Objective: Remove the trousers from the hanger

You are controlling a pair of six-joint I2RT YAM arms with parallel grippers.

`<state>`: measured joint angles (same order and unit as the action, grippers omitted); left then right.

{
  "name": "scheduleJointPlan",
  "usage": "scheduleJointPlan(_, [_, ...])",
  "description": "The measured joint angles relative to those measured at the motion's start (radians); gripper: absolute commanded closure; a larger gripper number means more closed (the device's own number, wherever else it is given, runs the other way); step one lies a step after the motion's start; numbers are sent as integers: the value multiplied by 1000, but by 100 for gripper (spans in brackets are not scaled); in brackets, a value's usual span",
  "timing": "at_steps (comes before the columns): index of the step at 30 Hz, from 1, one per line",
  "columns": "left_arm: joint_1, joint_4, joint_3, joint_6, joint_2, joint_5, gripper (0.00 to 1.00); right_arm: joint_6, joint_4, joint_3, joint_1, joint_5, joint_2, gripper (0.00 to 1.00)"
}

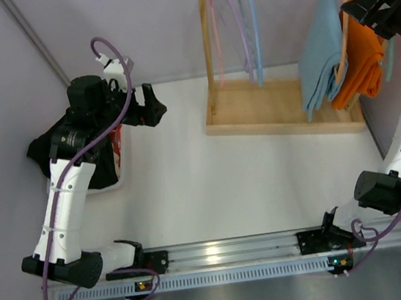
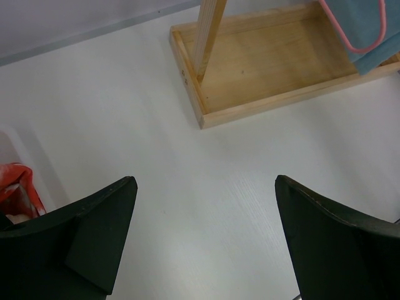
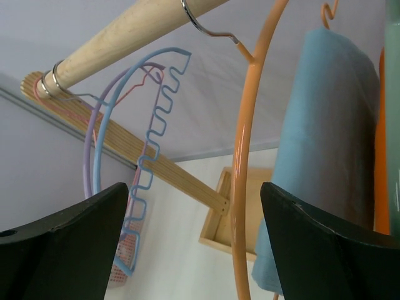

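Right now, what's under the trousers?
The rack's wooden base. The trousers hang over its right part and cover it there; whether their hem touches it cannot be seen.

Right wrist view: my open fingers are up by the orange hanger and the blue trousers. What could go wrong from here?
1. The right gripper frames the hanger, not the trousers; closing may clamp the hanger and tug it on the rail.
2. The orange garment hangs right beside the trousers and could get caught.
3. The left gripper is far off, so nothing steadies the hanger.
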<state>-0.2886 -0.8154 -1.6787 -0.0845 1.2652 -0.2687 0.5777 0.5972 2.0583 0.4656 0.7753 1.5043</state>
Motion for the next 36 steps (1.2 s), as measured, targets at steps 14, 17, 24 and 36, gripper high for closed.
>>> scheduleJointPlan(14, [0, 1, 0, 0, 9, -24, 2, 197, -216, -95, -19, 86, 63, 24])
scheduleJointPlan(17, [0, 1, 0, 1, 24, -32, 2, 210, -232, -95, -38, 91, 73, 28])
scheduleJointPlan(24, [0, 0, 0, 1, 41, -57, 2, 251, -300, -103, -70, 105, 116, 39])
scheduleJointPlan(36, [7, 0, 0, 0, 64, -87, 2, 458, -501, -137, -74, 182, 180, 85])
